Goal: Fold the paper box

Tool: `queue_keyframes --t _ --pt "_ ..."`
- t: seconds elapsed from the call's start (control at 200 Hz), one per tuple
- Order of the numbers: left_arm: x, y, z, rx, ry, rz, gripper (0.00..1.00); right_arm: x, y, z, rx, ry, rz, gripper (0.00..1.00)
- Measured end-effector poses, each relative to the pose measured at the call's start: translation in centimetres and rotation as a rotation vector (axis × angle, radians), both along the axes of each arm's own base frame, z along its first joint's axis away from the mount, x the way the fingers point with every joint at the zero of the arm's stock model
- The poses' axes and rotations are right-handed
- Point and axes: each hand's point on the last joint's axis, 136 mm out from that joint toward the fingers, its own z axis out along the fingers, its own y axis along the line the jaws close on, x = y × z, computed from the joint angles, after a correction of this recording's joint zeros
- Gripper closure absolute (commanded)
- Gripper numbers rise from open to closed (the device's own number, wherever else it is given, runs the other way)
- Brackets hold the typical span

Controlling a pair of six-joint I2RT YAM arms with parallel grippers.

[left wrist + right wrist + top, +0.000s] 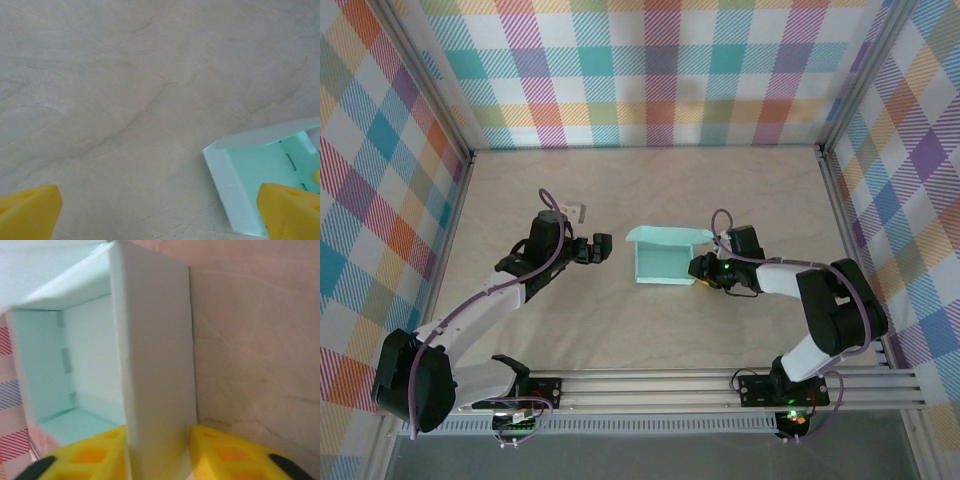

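The paper box [665,257] is a pale mint-blue shallow open box standing in the middle of the table, with one flap raised at its far side. My right gripper [700,267] is partly open around the box's right wall [156,380], one yellow finger [85,455] inside and one outside. My left gripper [602,248] hovers to the left of the box, open and apart from it. The left wrist view has the box [255,170] at lower right, with the yellow fingertips [30,210] wide apart over bare table.
The marbled beige table [620,190] is fenced by plaid walls on three sides. An aluminium rail [720,385] with the arm bases runs along the near edge. A small white tag [575,211] is mounted on the left arm's wrist.
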Motion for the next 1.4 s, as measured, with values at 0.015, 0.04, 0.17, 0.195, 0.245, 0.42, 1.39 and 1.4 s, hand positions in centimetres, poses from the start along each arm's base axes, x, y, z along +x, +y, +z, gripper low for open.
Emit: queue_keyframes --t 0.015,0.04,0.17,0.195,0.245,0.42,1.39,1.4 --pt "0.0 0.0 -0.1 0.000 0.001 -0.001 0.00 -0.1 0.0 0.1 -0.003 0.000 0.001 0.53" --pt "0.0 0.0 -0.1 0.000 0.003 -0.002 0.00 -0.2 -0.1 0.4 -0.006 -0.007 0.002 0.50" --pt "0.1 -0.2 -0.6 0.004 0.018 -0.007 0.00 -0.1 -0.4 2.9 -0.025 -0.077 0.019 0.42" --pt "0.1 -0.2 -0.7 0.003 0.020 -0.009 0.00 0.0 -0.5 3.5 -0.031 -0.096 0.024 0.41" --pt "0.1 -0.4 -0.7 -0.002 0.017 -0.017 0.00 0.2 -0.6 4.6 -0.045 -0.134 0.032 0.40" --pt "0.0 -1.8 0.1 0.007 -0.034 -0.128 0.03 0.6 -1.3 8.7 -0.135 -0.300 0.105 0.37" --pt "0.5 -6.2 -1.8 0.399 -0.045 -0.857 0.47 2.0 -3.2 17.1 -0.423 -0.615 0.343 0.29" --pt "0.6 -6.2 -1.8 0.396 -0.046 -0.861 0.47 2.0 -3.2 17.1 -0.424 -0.615 0.345 0.29"
